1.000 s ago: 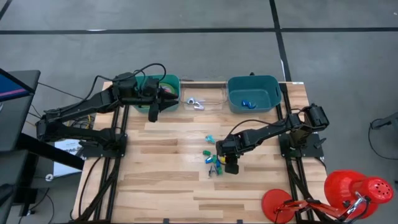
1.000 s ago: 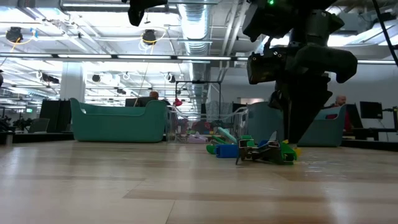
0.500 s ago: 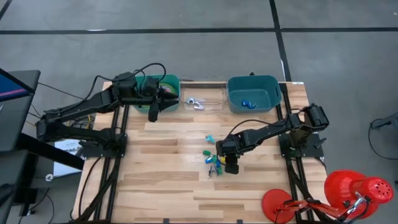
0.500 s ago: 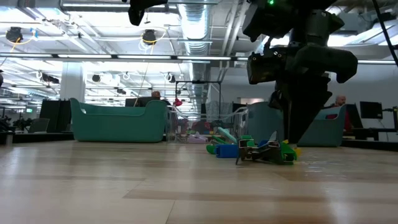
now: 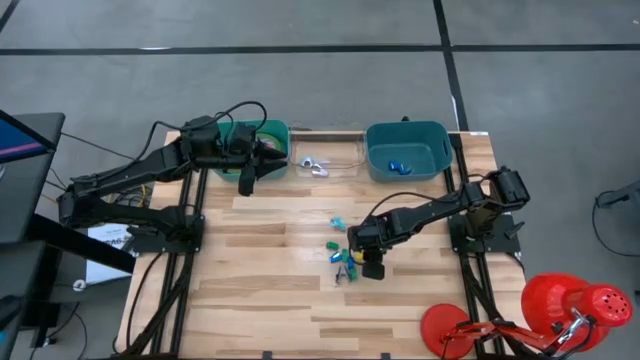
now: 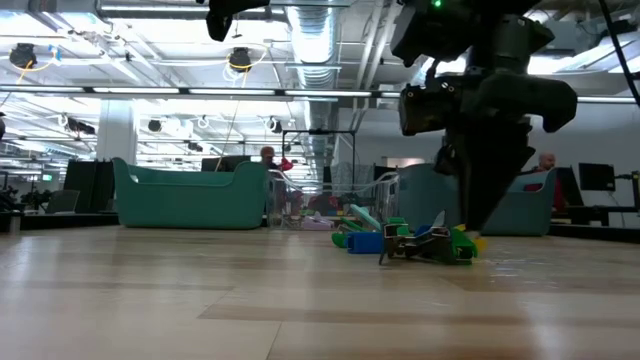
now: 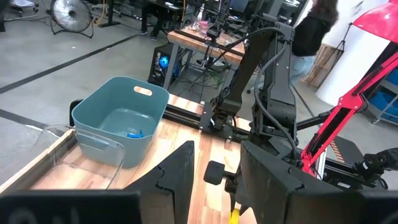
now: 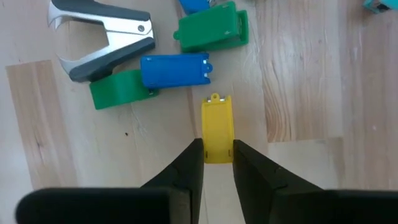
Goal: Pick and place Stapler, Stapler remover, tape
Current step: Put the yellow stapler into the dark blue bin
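Observation:
My right gripper (image 5: pixel 372 268) is down at the table beside a pile of small office pieces (image 6: pixel 420 243). In the right wrist view it (image 8: pixel 216 149) is shut on a yellow mini stapler (image 8: pixel 216 124). Past it lie a blue stapler (image 8: pixel 175 70), two green pieces (image 8: pixel 211 28) (image 8: pixel 118 90) and a black-and-silver staple remover (image 8: pixel 102 37). My left gripper (image 5: pixel 247 183) hangs open at the near side of the green bin (image 5: pixel 262 132), where something pinkish red (image 5: pixel 271 140) shows; tape rolls cannot be made out. My right gripper pinches the yellow mini stapler by its near end (image 8: pixel 216 146), one finger (image 8: pixel 193 158) on each long side. The fingers come from above, pointing down, and lie along it. The stapler lies flat on the table, its far end (image 8: pixel 216 99) sticking out past the fingertips.
A clear tray (image 5: pixel 326 152) holding a silver staple remover (image 5: pixel 315 166) sits between the green bin and a blue bin (image 5: pixel 406 150) with small blue pieces along the far edge. A teal piece (image 5: pixel 338 222) lies apart. A red lamp (image 5: pixel 560 305) stands off the near right corner.

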`<move>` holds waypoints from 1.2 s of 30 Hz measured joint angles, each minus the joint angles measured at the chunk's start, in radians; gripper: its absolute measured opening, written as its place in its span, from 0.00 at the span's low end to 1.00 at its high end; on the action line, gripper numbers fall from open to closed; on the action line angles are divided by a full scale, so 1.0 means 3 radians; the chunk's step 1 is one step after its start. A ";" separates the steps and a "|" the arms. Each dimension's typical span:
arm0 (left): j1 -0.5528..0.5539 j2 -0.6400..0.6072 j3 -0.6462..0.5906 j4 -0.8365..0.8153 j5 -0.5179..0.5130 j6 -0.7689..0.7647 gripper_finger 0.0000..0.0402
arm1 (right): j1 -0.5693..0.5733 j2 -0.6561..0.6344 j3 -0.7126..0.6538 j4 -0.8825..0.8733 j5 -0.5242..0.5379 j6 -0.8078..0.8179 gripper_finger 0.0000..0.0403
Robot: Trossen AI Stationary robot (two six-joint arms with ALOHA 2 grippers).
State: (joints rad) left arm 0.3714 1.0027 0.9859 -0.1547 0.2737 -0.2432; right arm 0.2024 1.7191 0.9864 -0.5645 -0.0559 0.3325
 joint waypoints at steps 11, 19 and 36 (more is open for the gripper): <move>0.0000 0.0000 0.0000 0.0004 0.0000 0.0000 0.30 | -0.0064 -0.0035 0.0255 -0.0371 0.0000 -0.0009 0.17; 0.0000 0.0000 0.0000 0.0024 0.0000 0.0005 0.30 | -0.0290 -0.0345 0.0358 -0.0519 0.0006 -0.0006 0.17; 0.0000 0.0000 0.0001 0.0024 0.0000 0.0008 0.30 | -0.1415 -0.1096 0.0357 -0.0914 0.0286 -0.0202 0.17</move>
State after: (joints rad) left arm 0.3715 1.0027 0.9862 -0.1475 0.2737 -0.2409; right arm -0.2221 1.3904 1.0935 -0.8387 0.0300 0.2720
